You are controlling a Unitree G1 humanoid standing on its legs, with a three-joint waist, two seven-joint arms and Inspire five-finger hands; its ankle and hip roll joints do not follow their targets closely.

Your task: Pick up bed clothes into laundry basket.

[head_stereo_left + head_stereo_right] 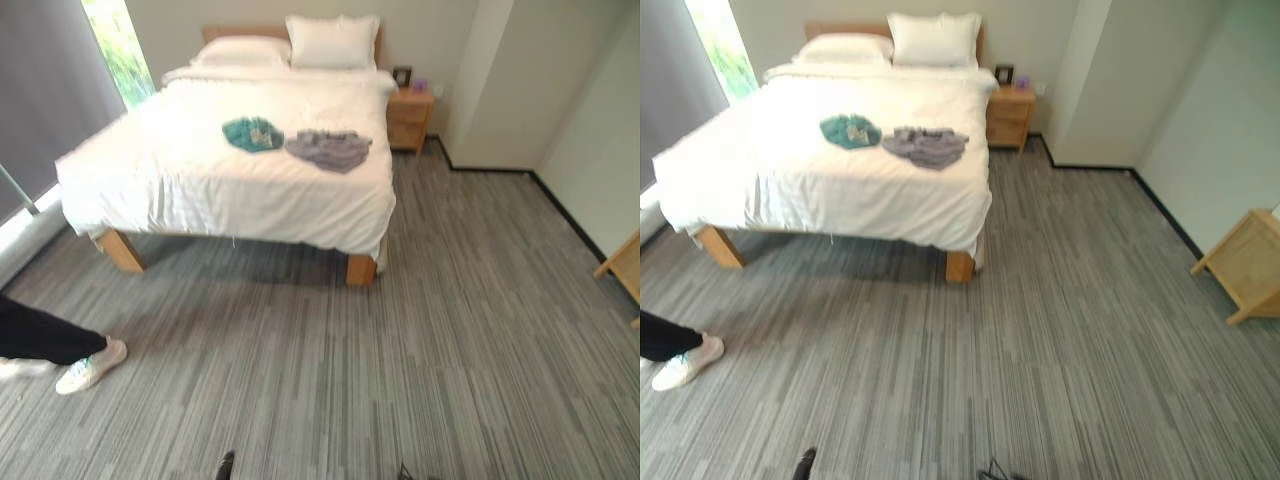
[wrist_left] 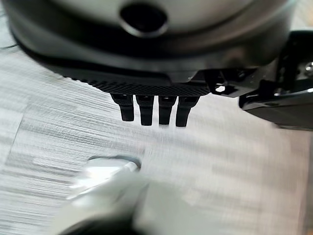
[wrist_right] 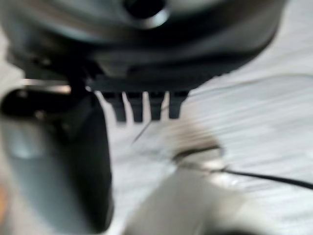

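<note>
A teal garment (image 1: pixel 252 133) and a grey garment (image 1: pixel 328 149) lie crumpled side by side on the white bed (image 1: pixel 200 190), far ahead of me across the carpet. In its wrist view, my left hand (image 2: pixel 154 110) hangs over the grey striped carpet with its fingers straight and nothing in them. My right hand (image 3: pixel 144 107) hangs the same way in its own wrist view, fingers straight and holding nothing. Both hands are far from the bed.
Two pillows (image 1: pixel 300 42) rest at the headboard. A wooden nightstand (image 1: pixel 409 117) stands to the right of the bed. A person's leg and white shoe (image 1: pixel 90 366) are at the left. A wooden piece of furniture (image 1: pixel 1250 262) stands at the right wall.
</note>
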